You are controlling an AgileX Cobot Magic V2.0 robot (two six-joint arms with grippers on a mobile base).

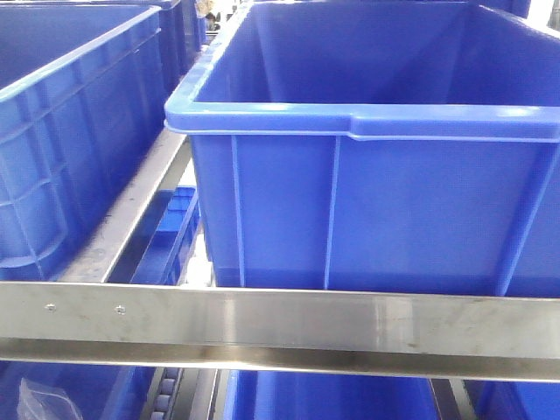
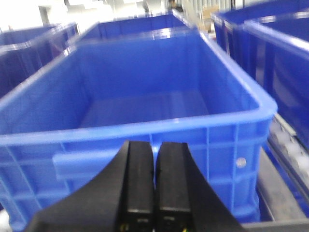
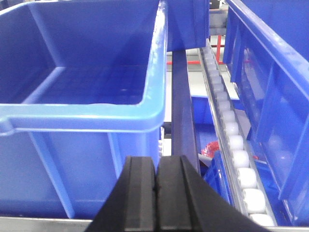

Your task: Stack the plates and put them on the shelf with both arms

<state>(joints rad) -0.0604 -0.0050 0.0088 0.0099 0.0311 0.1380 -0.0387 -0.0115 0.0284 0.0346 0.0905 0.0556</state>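
The plates are out of view in all three views. My left gripper (image 2: 154, 145) is shut with nothing between its black fingers; it points at the near wall of an empty blue crate (image 2: 145, 135). My right gripper (image 3: 156, 160) is also shut and empty. It sits low in front of the right corner of another empty blue crate (image 3: 82, 116). Neither arm shows in the front view, which is filled by a large blue crate (image 1: 376, 175) on a rack.
A steel rack beam (image 1: 280, 324) crosses the front view below the crate, with a second blue crate (image 1: 70, 131) at left. More crates line the rack (image 2: 270, 48). A roller track of white wheels (image 3: 231, 135) runs along the right, a dark bar (image 3: 182, 106) beside it.
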